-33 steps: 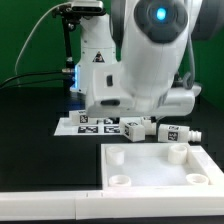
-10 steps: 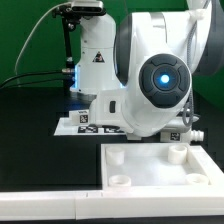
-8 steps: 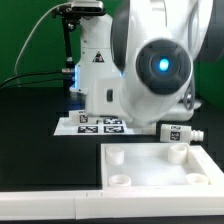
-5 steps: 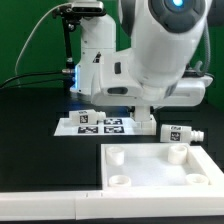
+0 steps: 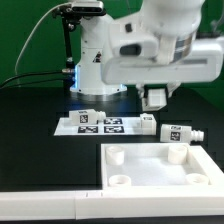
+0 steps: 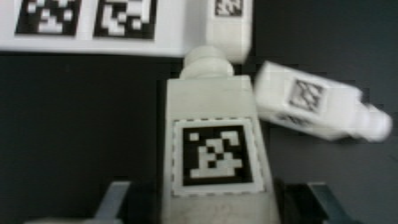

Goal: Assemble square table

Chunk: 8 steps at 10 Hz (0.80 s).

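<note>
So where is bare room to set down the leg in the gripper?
The black table on the exterior view's left is bare, bordered by the marker board, the square slab and the white bar. The view's right is crowded: a loose leg lies beside the board, near the gripper.

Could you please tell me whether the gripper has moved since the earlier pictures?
Yes. The gripper, jaws shut on a short white tagged plastic leg, has risen farther above the flat white marker board.

The white arm (image 5: 165, 45) hangs high, its wrist lying level. Its gripper (image 5: 155, 99) points straight down, both fingers (image 6: 118, 200) clamped on a tagged leg (image 6: 215, 150).
</note>
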Motion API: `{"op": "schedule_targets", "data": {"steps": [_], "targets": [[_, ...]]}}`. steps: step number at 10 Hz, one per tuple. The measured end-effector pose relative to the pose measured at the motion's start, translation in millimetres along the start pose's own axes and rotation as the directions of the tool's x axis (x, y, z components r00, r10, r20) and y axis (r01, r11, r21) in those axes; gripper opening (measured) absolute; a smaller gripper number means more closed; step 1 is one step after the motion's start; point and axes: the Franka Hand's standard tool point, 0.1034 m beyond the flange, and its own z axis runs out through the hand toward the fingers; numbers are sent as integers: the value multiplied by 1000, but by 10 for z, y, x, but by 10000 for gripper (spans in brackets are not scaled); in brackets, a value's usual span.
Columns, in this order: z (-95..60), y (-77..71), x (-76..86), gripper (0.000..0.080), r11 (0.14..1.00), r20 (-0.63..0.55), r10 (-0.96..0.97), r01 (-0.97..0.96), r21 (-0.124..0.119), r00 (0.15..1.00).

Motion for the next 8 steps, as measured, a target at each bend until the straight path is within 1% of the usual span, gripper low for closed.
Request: {"op": "schedule_targets", "data": {"steps": [1, 2, 3, 4, 5, 6, 7, 8], "targets": [[34, 16, 57, 285, 1000, -80, 4, -3, 1, 997], [85, 36, 40, 286, 1000, -151, 6, -6, 1, 989], [56, 35, 56, 286, 1000, -220, 5, -4, 2, 976], [22, 24, 94, 286, 1000, -263, 4, -4, 3, 965], [-124, -21, 237, 286, 1000, -343, 0, 3, 8, 939], [-322, -35, 373, 286, 999, -432, -31, 41, 13, 901], [-503, -27, 491, 286, 999, -544, -40, 52, 7, 838], [-435, -15, 473, 286, 999, -598, -40, 48, -3, 800]]}}
